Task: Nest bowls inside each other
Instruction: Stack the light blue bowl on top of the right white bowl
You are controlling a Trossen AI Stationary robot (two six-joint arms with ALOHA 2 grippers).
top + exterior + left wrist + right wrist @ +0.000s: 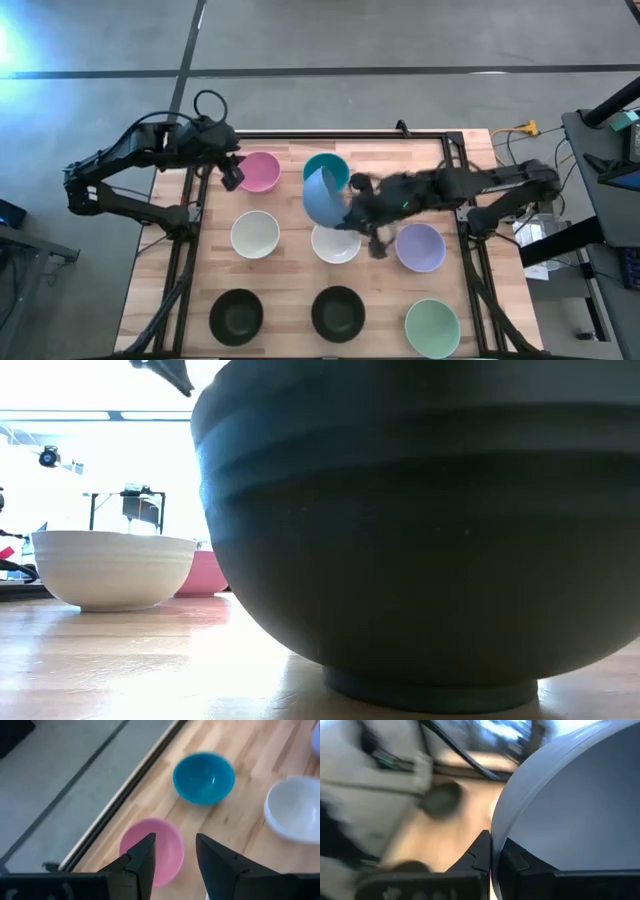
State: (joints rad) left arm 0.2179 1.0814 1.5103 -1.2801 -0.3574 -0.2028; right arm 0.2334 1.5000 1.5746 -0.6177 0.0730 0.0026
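Note:
Nine bowls show in the high view. The pink bowl (260, 172) and teal bowl (328, 166) stand at the far side. Two white bowls (255, 234) (335, 244) and the lavender bowl (420, 247) stand in the middle row. Two black bowls (237, 314) (338, 312) and the pale green bowl (432, 327) stand near. The blue bowl (322, 197) is tipped on edge in my right gripper (350, 207). My left gripper (232, 178) hovers open beside the pink bowl (155, 850). My right gripper (494, 845) pinches the blue bowl's rim (496, 827), with one finger (480, 857) outside the wall and the other (517, 862) inside. It reaches in from the table's right. The bowl stands steeply tilted, its opening toward the right, over the gap between the teal bowl and a white bowl.
The table's black frame rail (330, 135) runs along the far edge, with cables (520, 130) off the right side. In the low view a black bowl (420, 530) fills the foreground, with a white bowl (112, 567) and the pink bowl (205, 572) behind it.

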